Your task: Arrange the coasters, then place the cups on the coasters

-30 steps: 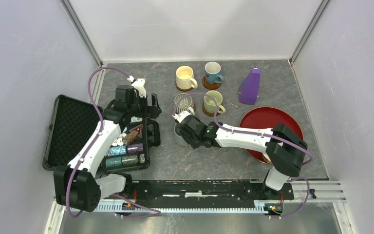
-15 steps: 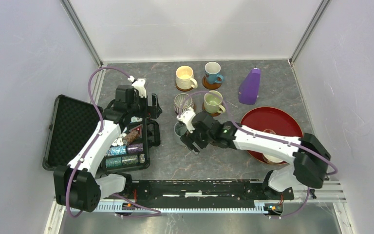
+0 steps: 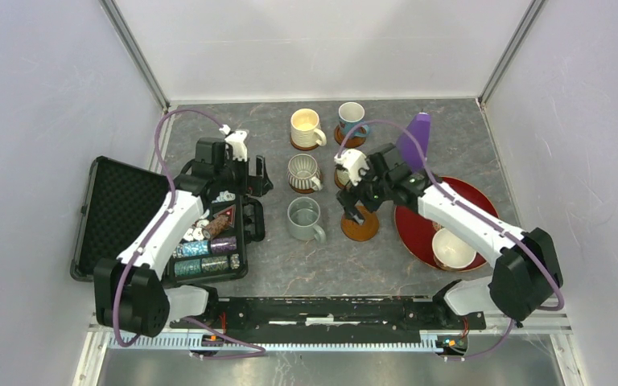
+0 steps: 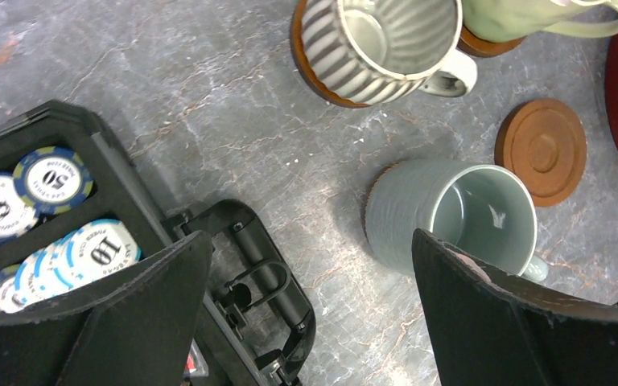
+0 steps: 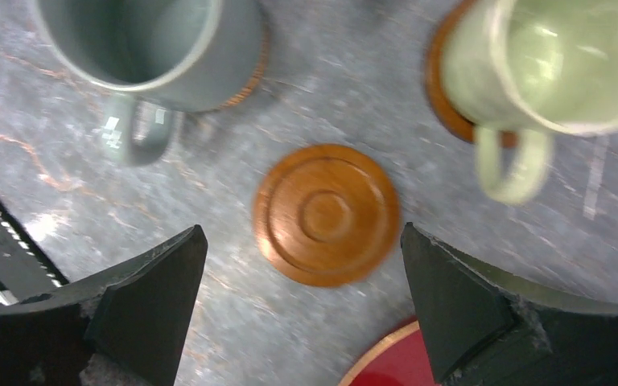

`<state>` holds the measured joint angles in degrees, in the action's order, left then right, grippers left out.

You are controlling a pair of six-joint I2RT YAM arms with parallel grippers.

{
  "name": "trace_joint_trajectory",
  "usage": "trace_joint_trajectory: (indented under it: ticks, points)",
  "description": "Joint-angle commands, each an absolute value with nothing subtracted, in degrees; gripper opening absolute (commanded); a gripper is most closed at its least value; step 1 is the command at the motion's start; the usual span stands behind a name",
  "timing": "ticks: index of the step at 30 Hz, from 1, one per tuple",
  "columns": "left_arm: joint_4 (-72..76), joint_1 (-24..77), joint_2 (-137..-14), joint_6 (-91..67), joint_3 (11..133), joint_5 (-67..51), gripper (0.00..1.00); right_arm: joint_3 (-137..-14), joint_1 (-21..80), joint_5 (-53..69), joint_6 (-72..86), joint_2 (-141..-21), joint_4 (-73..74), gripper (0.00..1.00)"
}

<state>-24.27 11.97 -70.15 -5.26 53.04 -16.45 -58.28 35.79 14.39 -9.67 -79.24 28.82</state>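
Observation:
Four cups stand on coasters: cream (image 3: 305, 126), blue (image 3: 352, 117), grey striped (image 3: 302, 170) and grey-blue (image 3: 302, 217). The pale green cup (image 5: 547, 64) also rests on a coaster, mostly hidden under my right arm in the top view. One bare coaster (image 3: 360, 228) lies right of the grey-blue cup. My right gripper (image 3: 356, 203) hovers open above that coaster (image 5: 327, 214), holding nothing. A white cup (image 3: 451, 248) sits in the red tray. My left gripper (image 3: 256, 178) hangs open and empty above the case handle, left of the grey-blue cup (image 4: 451, 217).
An open black case (image 3: 121, 213) with poker chips (image 4: 52, 177) lies at the left. The red tray (image 3: 483, 201) is at the right, a purple cone (image 3: 414, 137) behind it. Pale walls close in the table on three sides.
My right gripper opened, let go of the grey-blue cup on its coaster, and swung right to above the bare coaster. The left arm barely moved.

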Motion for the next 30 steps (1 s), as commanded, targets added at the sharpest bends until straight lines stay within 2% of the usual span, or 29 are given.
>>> trace_joint_trajectory:
  ticks: [1, 5, 16, 25, 30]
  points:
    - [-24.4, 11.8, -73.4, -0.4, 57.5, -23.1, 1.0, -65.5, 28.7, 15.2, -19.9, -76.0, 38.9, 0.98]
    - [-23.9, 11.9, -74.9, 2.1, 59.1, -25.3, 1.0, -66.2, 18.7, 14.2, -29.3, -74.8, 48.4, 0.97]
    - [-22.9, 11.9, -79.2, 3.7, 61.2, -25.0, 1.0, -68.7, -19.7, 15.8, -52.7, -78.4, 65.3, 0.88]
    - [-25.7, 12.0, -83.3, 4.1, 63.6, -26.1, 1.0, -64.5, -31.7, 6.2, -68.5, -77.1, 64.3, 0.85]
    - [-27.2, 11.9, -84.6, 5.6, 64.8, -28.3, 1.0, -62.1, -37.5, 5.8, -76.9, -78.1, 64.5, 0.84]
